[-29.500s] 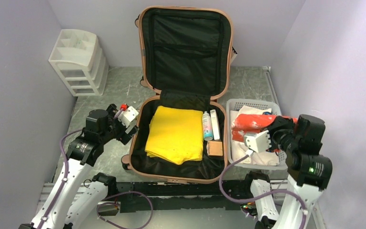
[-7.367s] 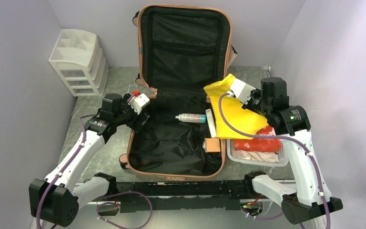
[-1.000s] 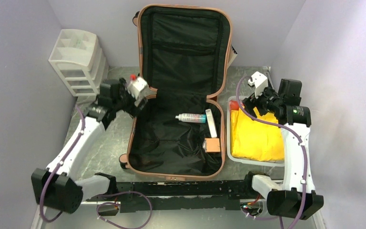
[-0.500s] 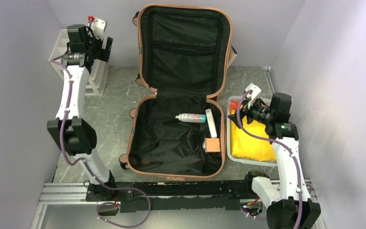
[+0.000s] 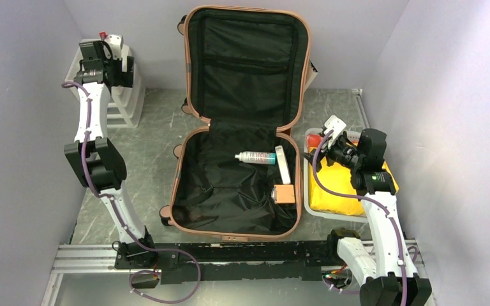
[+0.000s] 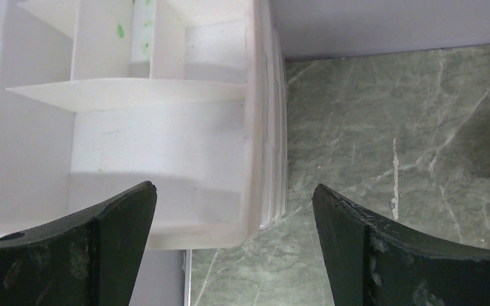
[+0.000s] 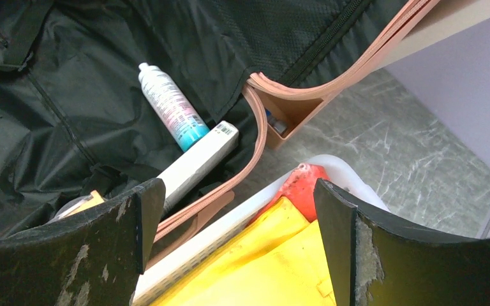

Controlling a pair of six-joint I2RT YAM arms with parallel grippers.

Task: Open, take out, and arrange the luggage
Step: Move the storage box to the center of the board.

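Top external view: the luggage (image 5: 217,191) lies open at the middle of the table (image 5: 147,159), its lower shell flat and its lid propped upright against the back wall, so the black lining is exposed to both arms; three items sit in the lower shell, near its right wall: a spray bottle (image 5: 255,157) on its side, a white carton (image 5: 284,164) just beside it, and a small tan box (image 5: 285,193) nearer the arms; the yellow cloth (image 5: 338,188) lies in the basket (image 5: 332,215) just right of the case. The left gripper (image 5: 120,64) is raised over the white drawer unit (image 5: 131,102) in the far left corner, well apart from the case; the right gripper (image 5: 322,150) hangs above the basket's far left corner, angled toward the case.

Left wrist view: the left gripper (image 6: 233,188) has its jaws spread wide with nothing between them; below lie the drawer unit's (image 6: 166,127) open top compartments, which appear bare; in my judgement this is where the small items are meant to be arranged.

Right wrist view: the right gripper (image 7: 239,185) is likewise wide apart and empty; it looks across the basket's (image 7: 338,164) rim at the spray bottle (image 7: 169,108) and the white carton (image 7: 198,162) inside the luggage (image 7: 70,83); the yellow cloth (image 7: 281,255) lies beneath the fingers, over something red (image 7: 303,185); the bottle seems the likely next pick.
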